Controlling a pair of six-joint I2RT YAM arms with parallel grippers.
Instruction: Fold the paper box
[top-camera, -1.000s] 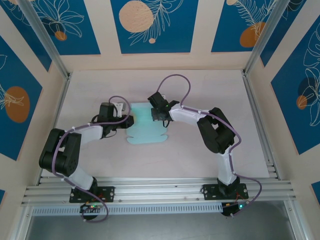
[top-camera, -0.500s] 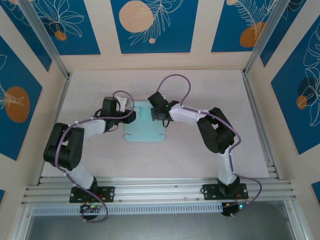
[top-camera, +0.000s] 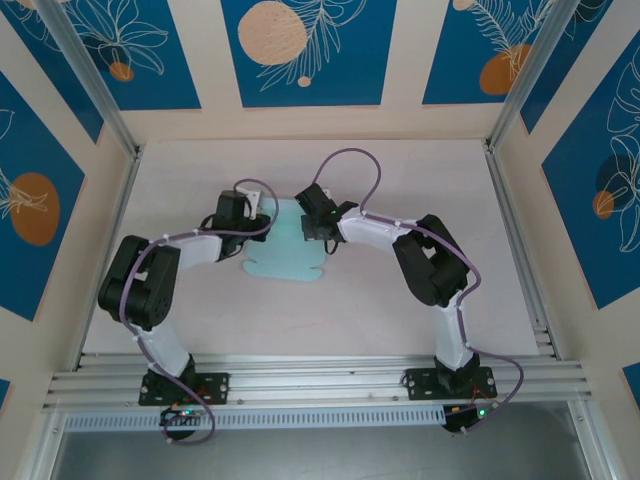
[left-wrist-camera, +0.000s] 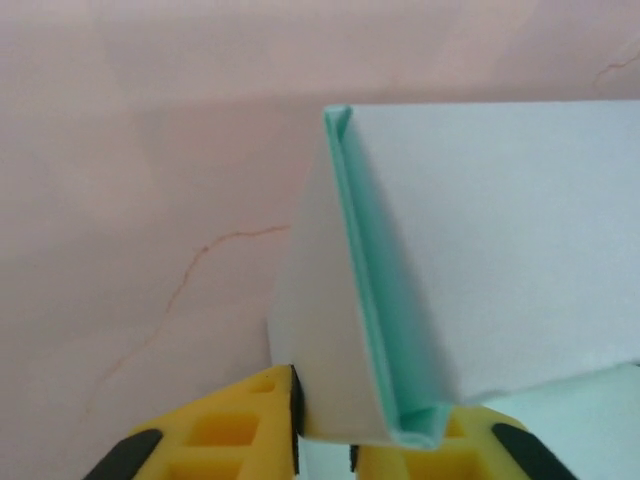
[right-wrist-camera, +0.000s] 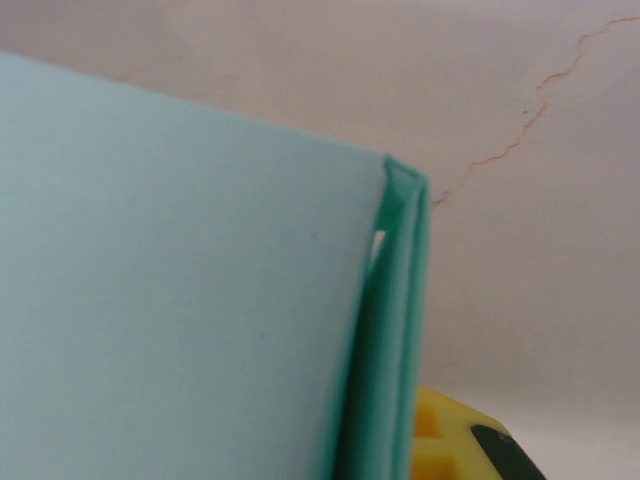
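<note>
The paper box (top-camera: 285, 250) is a pale light-blue card sheet lying mid-table between both arms, its rounded flaps toward me. My left gripper (top-camera: 260, 222) is at its left edge and my right gripper (top-camera: 308, 232) at its right edge. In the left wrist view, the left gripper (left-wrist-camera: 325, 440) is closing on a raised side panel of the box (left-wrist-camera: 330, 330), creased upward along a green fold. In the right wrist view, the box (right-wrist-camera: 180, 300) hides one finger. Its doubled folded edge presses against the yellow finger (right-wrist-camera: 455, 445) of the right gripper (right-wrist-camera: 385, 460), which is shut on it.
The pale pink tabletop (top-camera: 400, 320) surrounds the sheet, with thin cracks in its surface. Aluminium rails (top-camera: 515, 240) and patterned blue walls close in the sides and back. A slotted metal rail (top-camera: 320, 385) runs along the near edge by the arm bases.
My left gripper has swung away from me, folding the box's left side inward. The sheet's footprint looks about as wide as before but has skewed. The right arm has stayed put.
</note>
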